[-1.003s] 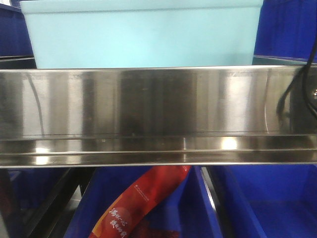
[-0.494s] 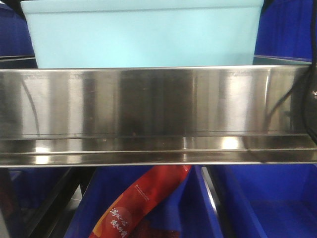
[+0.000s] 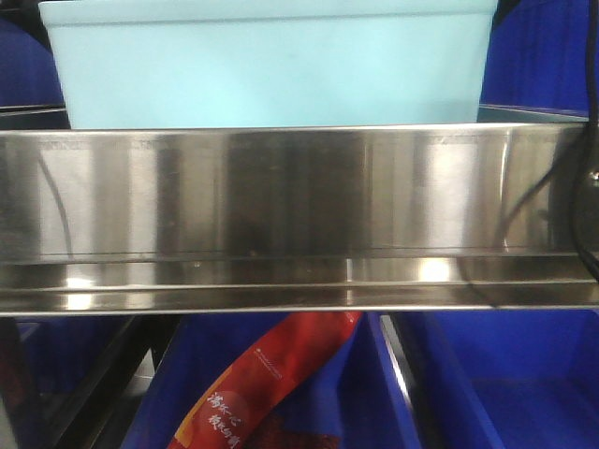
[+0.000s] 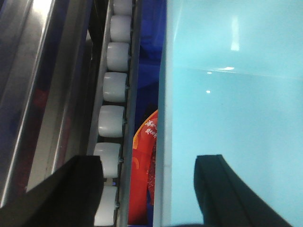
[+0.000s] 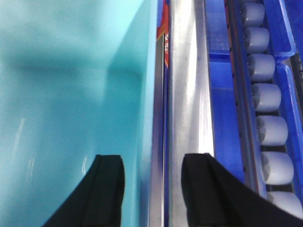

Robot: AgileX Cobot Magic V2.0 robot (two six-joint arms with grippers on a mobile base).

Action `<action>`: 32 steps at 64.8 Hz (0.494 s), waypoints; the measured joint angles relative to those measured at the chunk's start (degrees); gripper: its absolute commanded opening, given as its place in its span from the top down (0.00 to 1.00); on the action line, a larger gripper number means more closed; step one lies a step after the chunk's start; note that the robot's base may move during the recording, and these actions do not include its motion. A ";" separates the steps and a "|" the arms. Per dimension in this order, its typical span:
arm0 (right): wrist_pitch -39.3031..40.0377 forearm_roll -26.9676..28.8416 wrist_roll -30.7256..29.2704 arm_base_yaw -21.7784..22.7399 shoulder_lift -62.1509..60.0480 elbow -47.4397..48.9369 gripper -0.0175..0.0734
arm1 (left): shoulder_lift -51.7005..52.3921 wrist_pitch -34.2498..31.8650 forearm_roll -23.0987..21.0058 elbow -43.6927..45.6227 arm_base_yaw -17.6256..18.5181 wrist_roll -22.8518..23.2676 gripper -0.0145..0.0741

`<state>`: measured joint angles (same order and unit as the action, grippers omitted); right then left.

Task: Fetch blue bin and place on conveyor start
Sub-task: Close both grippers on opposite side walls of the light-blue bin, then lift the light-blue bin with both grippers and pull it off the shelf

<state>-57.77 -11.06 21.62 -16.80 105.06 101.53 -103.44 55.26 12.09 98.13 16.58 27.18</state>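
The blue bin [image 3: 271, 70] is a light cyan tub standing on the steel rack, filling the top of the front view. My left gripper [image 4: 149, 161] is open and straddles the bin's left wall [image 4: 163, 142], one finger inside the tub and one outside over the rollers. My right gripper [image 5: 152, 161] is open too, astride the bin's right wall [image 5: 155, 118], with its left finger inside and its right finger over the steel rail. Neither pair of fingers visibly presses the wall. The conveyor start is out of view.
A shiny steel rack beam [image 3: 299, 215] runs across the front view. White rollers [image 4: 113, 90] line the bin's left side and grey rollers [image 5: 270, 127] its right. Dark blue crates [image 3: 505, 383] sit below, one with a red packet [image 3: 262, 383]. A black cable [image 3: 580, 187] hangs at right.
The black cable at the right edge has swung lower and further left. The bin's rim sits at the same height in the front view as a second ago.
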 measured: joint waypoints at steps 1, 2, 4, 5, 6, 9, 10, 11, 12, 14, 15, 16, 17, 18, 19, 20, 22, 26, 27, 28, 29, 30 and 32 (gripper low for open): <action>0.11 0.00 0.00 0.00 0.00 0.00 0.60 | -0.10 0.00 0.00 0.00 0.00 0.00 0.47; 0.09 0.00 0.00 0.00 0.00 0.00 0.60 | -0.10 0.00 0.00 0.00 0.00 0.00 0.47; 0.25 0.10 0.00 0.00 0.00 0.00 0.60 | -0.11 0.00 0.00 0.00 0.00 0.00 0.47; 0.25 0.10 0.00 0.00 0.00 0.00 0.60 | -0.11 0.00 0.00 0.00 0.00 0.00 0.47; 0.25 0.22 0.00 0.00 0.00 0.00 0.60 | -0.11 0.00 0.00 0.00 0.00 0.00 0.47; 0.25 0.32 0.00 0.00 0.00 0.00 0.60 | -0.11 0.00 0.00 0.00 0.00 0.00 0.47; 0.25 0.30 0.00 0.00 0.00 0.00 0.60 | -0.11 0.00 0.00 0.00 0.00 0.00 0.47; 0.25 0.30 0.00 0.00 0.00 0.00 0.60 | -0.11 0.00 0.00 0.00 0.00 0.00 0.47; 0.25 0.43 0.00 0.00 0.00 0.00 0.60 | -0.11 0.00 0.00 0.00 0.00 0.00 0.47; 0.25 0.43 0.00 0.00 0.00 0.00 0.60 | -0.11 0.00 -0.11 0.00 0.00 0.00 0.47; 0.25 0.43 0.00 0.00 0.00 0.00 0.60 | -0.11 0.00 -0.11 0.00 0.00 0.00 0.47; 0.25 0.43 0.00 0.00 0.00 0.00 0.60 | -0.11 0.00 -0.11 0.00 0.00 0.00 0.47; 0.25 0.43 0.00 0.00 0.00 0.00 0.60 | -0.11 0.00 -0.11 0.00 0.00 0.00 0.47; 0.25 0.43 0.00 0.00 0.00 0.00 0.60 | -0.11 0.00 -0.11 0.00 0.00 0.00 0.47; 0.25 0.43 0.00 0.00 0.00 0.00 0.60 | -0.11 0.00 -0.11 0.00 0.00 0.00 0.47; 0.25 0.43 0.00 0.00 0.00 0.00 0.60 | -0.11 0.00 -0.21 0.00 0.00 0.00 0.47; 0.25 0.43 0.00 0.00 0.05 0.00 0.60 | -0.11 0.00 -0.21 0.00 0.00 0.00 0.47; 0.25 0.54 0.00 0.00 0.05 0.00 0.60 | -0.11 0.00 -0.21 0.00 0.00 0.00 0.47; 0.25 0.54 0.00 0.00 0.05 0.00 0.60 | -0.11 0.00 -0.21 0.00 0.00 0.00 0.47; 0.25 0.54 0.00 0.00 0.05 0.00 0.60 | -0.11 0.00 -0.21 0.00 0.00 0.00 0.47; 0.25 0.54 0.00 0.00 0.05 0.00 0.60 | -0.11 0.00 -0.30 0.00 0.00 0.00 0.47; 0.25 0.54 0.00 0.00 0.05 0.00 0.60 | -0.11 0.00 -0.30 0.00 0.00 0.00 0.47; 0.25 0.54 0.00 0.00 0.05 0.00 0.60 | -0.11 0.00 -0.55 0.00 0.00 0.00 0.47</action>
<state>-57.52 -10.53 21.62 -16.80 105.11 101.53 -103.55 55.26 11.54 98.13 16.58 27.18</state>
